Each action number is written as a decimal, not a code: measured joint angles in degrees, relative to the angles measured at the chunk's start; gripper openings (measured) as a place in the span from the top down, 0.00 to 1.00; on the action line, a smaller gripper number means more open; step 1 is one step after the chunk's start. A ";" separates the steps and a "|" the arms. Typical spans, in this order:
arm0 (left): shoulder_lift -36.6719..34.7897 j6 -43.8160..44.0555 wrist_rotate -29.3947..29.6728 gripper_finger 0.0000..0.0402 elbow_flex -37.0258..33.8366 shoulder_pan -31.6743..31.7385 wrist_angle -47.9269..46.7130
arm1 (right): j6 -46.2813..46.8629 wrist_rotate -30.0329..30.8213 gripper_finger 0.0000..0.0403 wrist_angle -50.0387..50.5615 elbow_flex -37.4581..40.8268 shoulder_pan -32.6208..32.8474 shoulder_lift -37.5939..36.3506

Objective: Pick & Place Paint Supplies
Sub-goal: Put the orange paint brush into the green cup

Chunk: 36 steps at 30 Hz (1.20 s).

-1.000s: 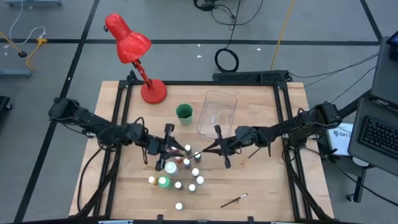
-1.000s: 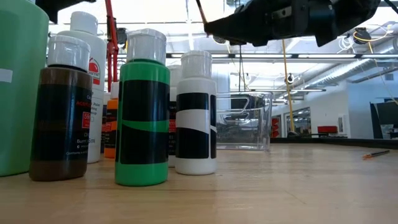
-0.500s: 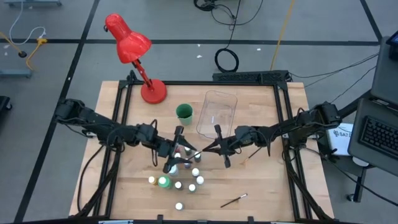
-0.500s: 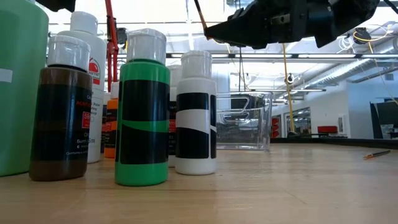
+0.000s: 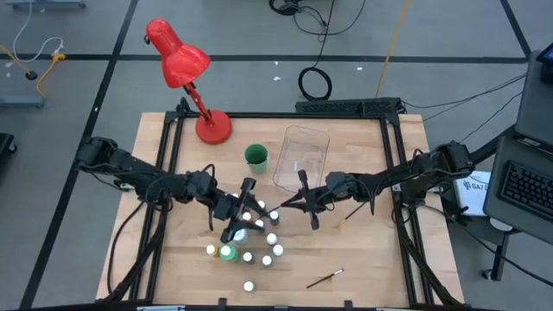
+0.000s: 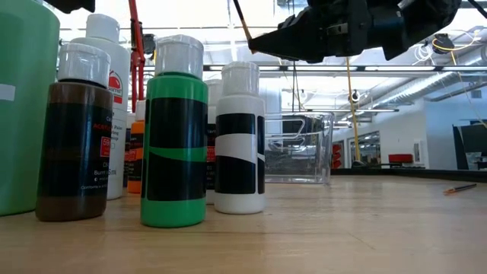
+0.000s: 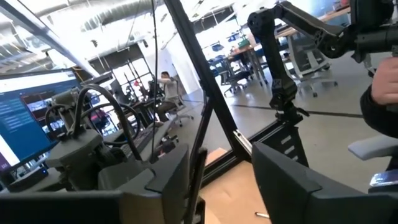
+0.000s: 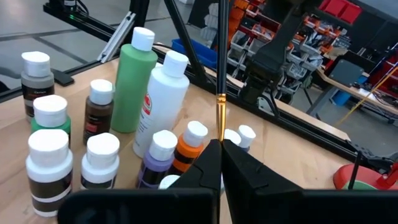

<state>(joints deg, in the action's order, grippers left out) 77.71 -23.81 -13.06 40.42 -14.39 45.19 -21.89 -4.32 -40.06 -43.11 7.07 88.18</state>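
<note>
The right pincer [image 8: 219, 163] is closed tight on a thin dark-handled brush [image 8: 220, 74], whose gold ferrule sits just beyond the fingertips and whose handle sticks out past them. Seen from above, this right pincer [image 5: 292, 204] hangs over the middle of the desk [image 5: 371, 259], just short of the clear plastic tray [image 5: 304, 155] and beside the crowd of bottles.

The left pincer [image 5: 240, 218] hovers right over that crowd, its fingers [image 7: 155, 177] apart with a gap between them; nothing is gripped in the gap that I can see.

Below it stand the small white-capped paint bottles [image 5: 259, 246], bunched close together in the front-centre part of the desk, with one bottle [image 5: 249, 286] standing alone nearer the front edge. Among them are the tall green bottle [image 8: 138, 78] and the tall white bottle [image 8: 163, 99], touching side by side. From desk height a green-bodied small bottle [image 6: 175, 137], a white one [image 6: 240, 141] and a brown one [image 6: 74, 137] stand upright in a row.

A second brush [image 5: 326, 277] lies flat on open wood toward the front right, well apart from everything. The right half of the desk is mostly bare. The green cup [image 5: 256, 156] sits just beside the tray, and a red lamp [image 5: 194, 78] stands at the back left corner.
</note>
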 joint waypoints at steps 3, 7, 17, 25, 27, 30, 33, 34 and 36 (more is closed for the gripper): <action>0.00 0.04 1.18 0.69 0.00 0.00 0.09 | -0.02 -0.02 1.00 0.00 0.00 0.00 0.00; 0.00 -1.12 5.84 0.92 -0.01 -0.58 -1.15 | -0.14 0.00 1.00 0.04 0.00 0.00 0.00; -5.15 -5.11 18.00 0.99 -0.07 -1.81 -6.81 | 0.70 6.99 0.98 -1.25 1.78 0.30 -0.19; -17.61 -5.26 36.40 0.99 -0.04 -1.51 -17.50 | 7.70 8.83 0.85 -8.40 9.48 2.62 -0.12; -18.92 -4.54 39.43 1.00 -0.02 0.72 -20.27 | 9.46 8.70 0.81 -11.34 12.12 4.71 0.04; -18.81 -0.80 39.79 1.00 -0.02 5.15 -24.89 | 9.55 8.68 0.76 -16.56 14.82 8.53 -0.09; -17.36 2.84 36.43 1.00 -0.04 10.27 -27.26 | 6.24 8.68 0.73 -21.01 16.70 12.42 -0.37; -16.56 3.99 35.30 1.00 -0.20 12.07 -27.20 | 4.97 8.68 0.72 -22.54 16.83 13.39 -0.56; -15.01 5.86 32.92 1.00 -1.23 15.35 -27.05 | 2.54 8.72 0.72 -24.69 17.03 15.35 -1.19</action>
<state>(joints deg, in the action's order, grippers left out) 62.70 -17.95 19.86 39.20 0.96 18.14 -19.36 4.40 -64.74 -26.09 22.42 86.99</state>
